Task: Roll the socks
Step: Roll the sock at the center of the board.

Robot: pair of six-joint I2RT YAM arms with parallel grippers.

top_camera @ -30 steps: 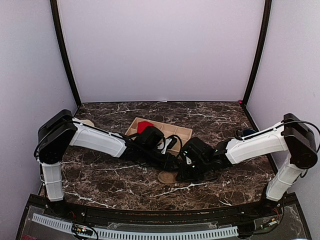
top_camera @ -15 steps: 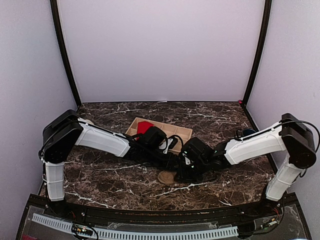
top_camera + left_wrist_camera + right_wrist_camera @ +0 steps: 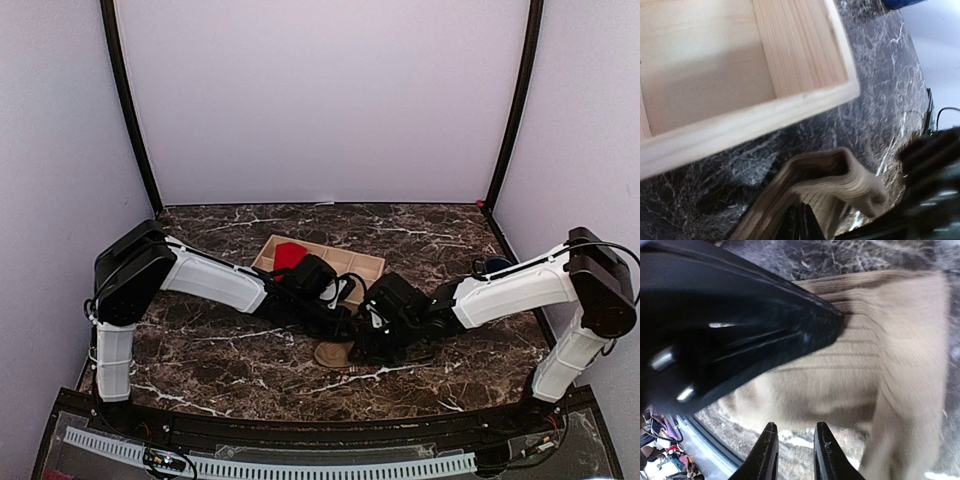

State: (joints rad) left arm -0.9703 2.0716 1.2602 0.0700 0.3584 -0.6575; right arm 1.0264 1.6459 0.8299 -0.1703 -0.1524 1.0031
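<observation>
My left gripper (image 3: 801,226) pinches a raised fold of the one tan sock (image 3: 836,175). My right gripper (image 3: 794,450) hangs over it, jaws slightly spread. The sock lies mid-desk (image 3: 200,352), toward the near edge. One red sock (image 3: 290,254) sits in the tray's (image 3: 366,263) far-left corner.

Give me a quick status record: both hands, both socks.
left hand: shut on a lifted fold of the tan sock
right hand: open, low over the same sock
tan sock: on the marble table, on the arms' side of the wooden tray
red sock: in the tray's left end, no hand on it
</observation>
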